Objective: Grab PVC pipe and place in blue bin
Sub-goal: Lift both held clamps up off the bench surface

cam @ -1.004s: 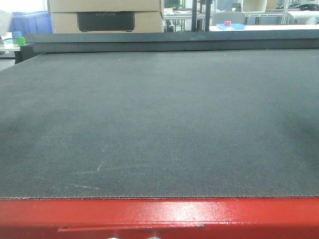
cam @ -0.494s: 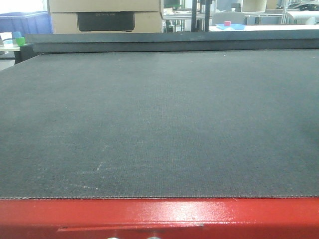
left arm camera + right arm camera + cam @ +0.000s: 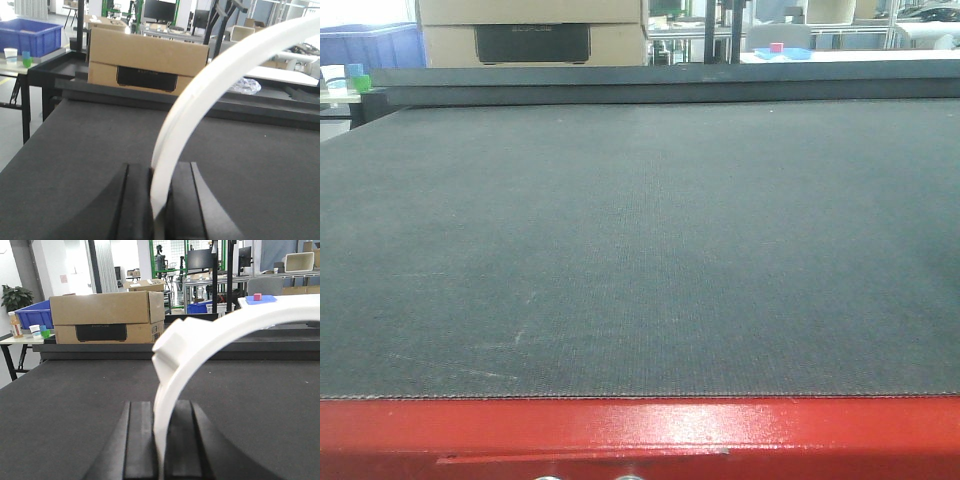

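No PVC pipe shows on the dark mat [image 3: 640, 250], and neither arm appears in the front view. The blue bin [image 3: 32, 36] stands on a side table beyond the mat's far left corner; it also shows in the front view [image 3: 370, 45] and the right wrist view [image 3: 35, 315]. My left gripper [image 3: 159, 200] has its black jaws close together, with a blurred white curved band [image 3: 200, 95] rising from the narrow gap to the upper right. My right gripper [image 3: 161, 440] looks the same, with a white band [image 3: 200, 345]. I cannot tell whether the bands are held objects or gripper parts.
A cardboard box [image 3: 532, 30] stands behind the mat's raised far rail [image 3: 660, 80]. A red edge [image 3: 640, 430] runs along the near side. A blue tray with a small red cube [image 3: 782, 50] sits far back right. Cups and a bottle [image 3: 30, 330] stand by the bin.
The far-left background was partly hidden by a pale blur earlier and is clear now; the front view has not shifted. Nothing on the mat has changed.
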{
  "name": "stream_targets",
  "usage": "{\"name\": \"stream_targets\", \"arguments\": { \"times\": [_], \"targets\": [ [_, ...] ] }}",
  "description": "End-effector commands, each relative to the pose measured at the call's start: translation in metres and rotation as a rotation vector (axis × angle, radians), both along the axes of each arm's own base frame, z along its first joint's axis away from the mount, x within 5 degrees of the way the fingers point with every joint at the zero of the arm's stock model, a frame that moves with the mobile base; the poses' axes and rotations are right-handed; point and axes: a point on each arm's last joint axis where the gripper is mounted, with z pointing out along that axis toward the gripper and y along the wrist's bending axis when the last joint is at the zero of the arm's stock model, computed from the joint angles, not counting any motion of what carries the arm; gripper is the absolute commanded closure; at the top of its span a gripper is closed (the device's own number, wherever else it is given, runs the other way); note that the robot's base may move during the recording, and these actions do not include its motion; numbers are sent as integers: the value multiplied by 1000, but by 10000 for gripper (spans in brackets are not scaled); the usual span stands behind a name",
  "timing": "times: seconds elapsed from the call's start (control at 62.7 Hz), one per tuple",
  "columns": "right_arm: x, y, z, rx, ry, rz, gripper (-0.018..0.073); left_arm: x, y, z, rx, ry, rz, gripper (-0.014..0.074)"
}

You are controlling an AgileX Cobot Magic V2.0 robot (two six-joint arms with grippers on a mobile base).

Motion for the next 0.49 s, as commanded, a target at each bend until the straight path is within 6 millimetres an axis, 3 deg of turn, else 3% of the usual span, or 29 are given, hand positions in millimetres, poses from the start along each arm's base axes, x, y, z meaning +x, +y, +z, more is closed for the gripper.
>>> {"name": "stream_targets", "arguments": {
  "times": [0.0, 0.478],
  "targets": [
    [-2, 0, 3, -7, -35, 1, 728, -1, 0, 1, -21, -12, 0, 707],
    [-2, 0, 3, -7, -35, 1, 728, -1, 0, 1, -21, -14, 0, 707]
  ]
}}
